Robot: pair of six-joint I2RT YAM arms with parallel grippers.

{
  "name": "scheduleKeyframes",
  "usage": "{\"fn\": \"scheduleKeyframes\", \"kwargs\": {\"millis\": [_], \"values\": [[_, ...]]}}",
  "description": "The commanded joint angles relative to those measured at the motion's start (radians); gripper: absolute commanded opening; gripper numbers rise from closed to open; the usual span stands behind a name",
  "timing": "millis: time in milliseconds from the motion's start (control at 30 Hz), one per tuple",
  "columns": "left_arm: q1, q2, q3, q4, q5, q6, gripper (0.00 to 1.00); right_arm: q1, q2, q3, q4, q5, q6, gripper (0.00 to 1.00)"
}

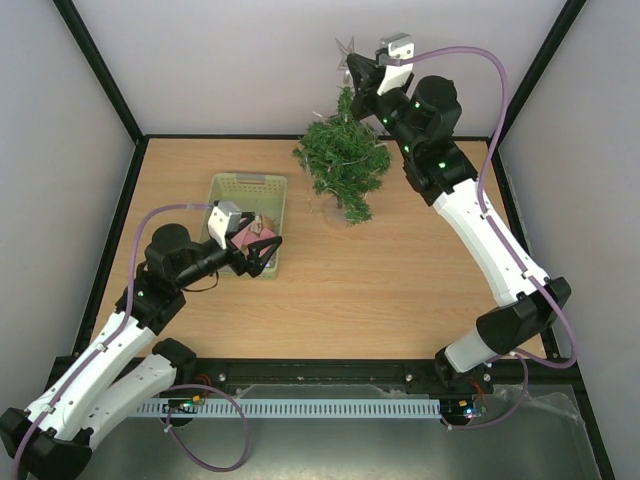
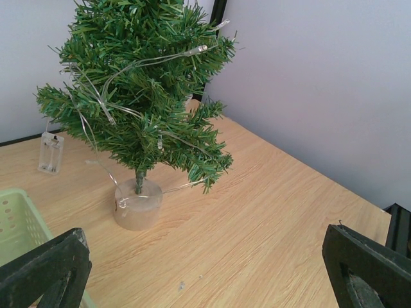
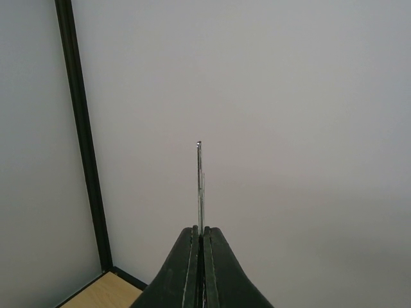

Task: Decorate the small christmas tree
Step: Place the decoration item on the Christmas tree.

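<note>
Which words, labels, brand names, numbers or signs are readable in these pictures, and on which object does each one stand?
None can be read. The small clear box beside the small christmas tree, the pale green basket, the silver star, the left arm and the right arm show no legible lettering; any marks are too small to tell.

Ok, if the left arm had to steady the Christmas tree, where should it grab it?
Probably the clear base of the small christmas tree, the open left gripper coming in low from the side it faces. The base stands bare; the branches are bushy and strung with light wire.
</note>
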Motion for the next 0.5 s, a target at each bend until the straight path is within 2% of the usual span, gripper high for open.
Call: {"fn": "scheduleKeyframes", "kwargs": {"millis": [0,467], "values": [[-0.002,-0.011,0.006,0.005,0.001,0.013,1.0,-0.007,0.005,0.034,-0.016,0.015,-0.023,0.02],[-0.001,-0.013,0.006,0.005,0.002,0.013,1.0,-0.013,0.028,0.039,-0.024,0.014,-0.021,0.02]]}}
